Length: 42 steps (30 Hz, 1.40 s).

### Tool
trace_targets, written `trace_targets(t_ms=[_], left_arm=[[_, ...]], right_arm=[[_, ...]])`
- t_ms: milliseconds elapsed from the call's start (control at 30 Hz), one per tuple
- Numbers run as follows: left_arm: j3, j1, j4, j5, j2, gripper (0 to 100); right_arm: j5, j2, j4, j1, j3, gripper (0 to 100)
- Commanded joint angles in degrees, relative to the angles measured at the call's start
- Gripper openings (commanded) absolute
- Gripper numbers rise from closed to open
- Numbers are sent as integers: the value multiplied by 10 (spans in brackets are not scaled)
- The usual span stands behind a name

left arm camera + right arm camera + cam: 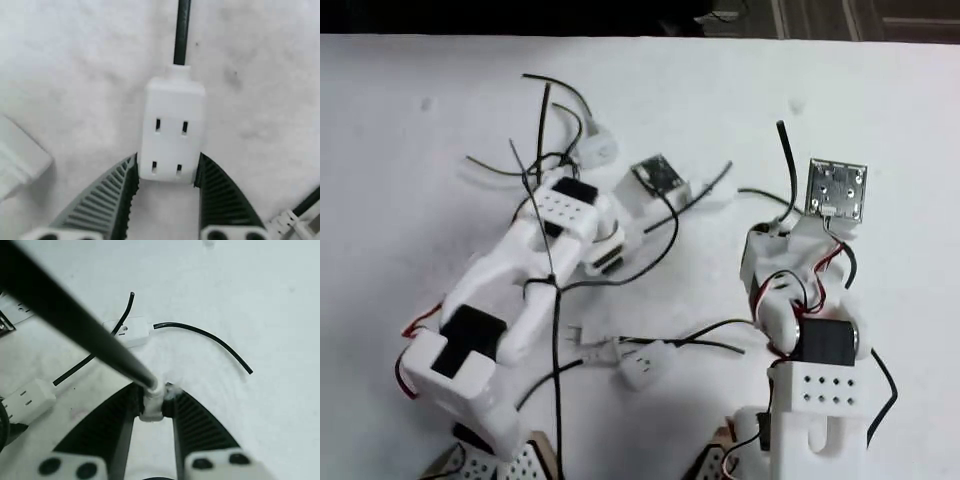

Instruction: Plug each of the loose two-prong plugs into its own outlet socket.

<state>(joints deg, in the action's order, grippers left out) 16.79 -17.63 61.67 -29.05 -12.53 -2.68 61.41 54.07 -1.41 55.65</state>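
- Surface [880, 90]: the far edge runs straight across the top of the high view, with dark floor beyond it. The widest open stretch is the far-right corner, and there's another along the far-left side.
- The middle is crowded. The left arm [510, 270] lies diagonally from the near-left corner toward the centre. The right arm [815, 390] stands at near right.
- Left tool [166, 161]: fingers pressed onto both sides of a white socket block [172, 132], pinching its near end. The block lies flat on the surface, slots up, with its black cord leading straight away from the tool.
- Right tool [155, 391]: closed on a white plug [151, 411], held just off the surface. The prongs are hidden, so I can't tell their orientation. Its thick cord [75, 325] rises steeply back past the wrist camera.
- Loose plug [598, 347]: lies on the surface between the two arms, prongs pointing toward the left arm.
- Second socket block [645, 366]: sits just beside that plug, on the near side.
- Far socket block [131, 331]: lies ahead of the right tool, well apart from it, with a thin black lead at one end.
- Curved wire [205, 340]: arcs across the open surface next to the far socket block.
- In the way: black cords loop around and over the left arm, and one drapes across it near its middle.
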Motion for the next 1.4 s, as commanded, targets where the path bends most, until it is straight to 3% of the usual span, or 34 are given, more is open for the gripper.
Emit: trace_targets(t_ms=[0,200,533,800,933,1133,1367], left_arm=[[-25,-12,6,30,2,40],[-27,-10,37,29,3,191],[-22,-9,47,33,54,210],[-21,25,120,30,167,272],[-19,84,122,33,212,240],[82,153,105,28,307,13],[321,260,-38,34,496,22]], right_arm=[[5,1,-4,-3,-31,18],[6,1,-4,-3,-31,18],[6,1,-4,-3,-31,18],[6,1,4,17,-31,18],[7,1,29,84,-31,19],[6,1,24,192,-9,19],[6,0,-45,295,22,19]])
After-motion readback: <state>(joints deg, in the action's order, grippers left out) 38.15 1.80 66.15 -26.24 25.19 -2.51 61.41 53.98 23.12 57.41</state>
